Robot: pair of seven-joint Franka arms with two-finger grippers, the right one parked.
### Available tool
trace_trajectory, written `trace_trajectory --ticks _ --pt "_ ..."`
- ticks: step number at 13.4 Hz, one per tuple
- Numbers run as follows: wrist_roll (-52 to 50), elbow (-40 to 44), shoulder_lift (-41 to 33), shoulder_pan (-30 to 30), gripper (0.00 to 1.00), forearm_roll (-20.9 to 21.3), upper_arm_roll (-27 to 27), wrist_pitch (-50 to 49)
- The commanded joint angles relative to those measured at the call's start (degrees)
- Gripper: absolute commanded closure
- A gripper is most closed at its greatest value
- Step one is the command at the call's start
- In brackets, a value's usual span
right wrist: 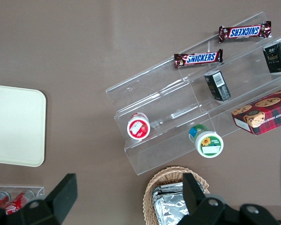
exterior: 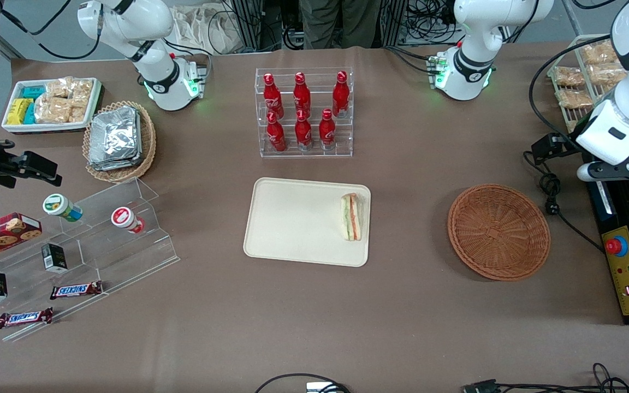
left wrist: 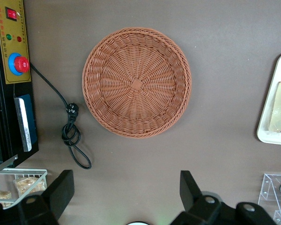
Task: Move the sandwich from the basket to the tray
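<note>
- One tray (exterior: pixel 292 218), cream, flat, at mid-table and nearer the front camera than the rack of red bottles (exterior: pixel 303 112). Most of its surface is bare.
- One sandwich (exterior: pixel 351 216), on the tray, just inside the rim at the end toward the basket. It rests on a bread face or edge with its red and green filling stripes turned up to the camera. Judged delivered and within the rim.
- One basket (exterior: pixel 499 232), reddish-brown wicker, well apart from the tray toward my end of the table. Nothing lies in it.
- One gripper (left wrist: pixel 125 187), mine, raised above the table near the basket, with the empty basket in view below it. Jaws spread wide, nothing between them.
- Step in hand, as I judge it: finishing clear. Done well, it means no further contact with the sandwich, which sits close to the tray edge and might tip or slide off if nudged.
- Advice for any move: travel high over the basket rim, jaws apart, and avoid the black cable (left wrist: pixel 70 136) lying beside the basket.
</note>
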Motion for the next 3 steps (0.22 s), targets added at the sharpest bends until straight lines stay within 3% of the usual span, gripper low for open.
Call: trace_trajectory --ticks 1,3 --pt "-0.28 0.08 -0.20 0.15 0.00 -0.45 -0.18 -0.31" --pt "-0.02 0.08 -0.20 0.24 0.00 -0.46 -0.18 -0.13"
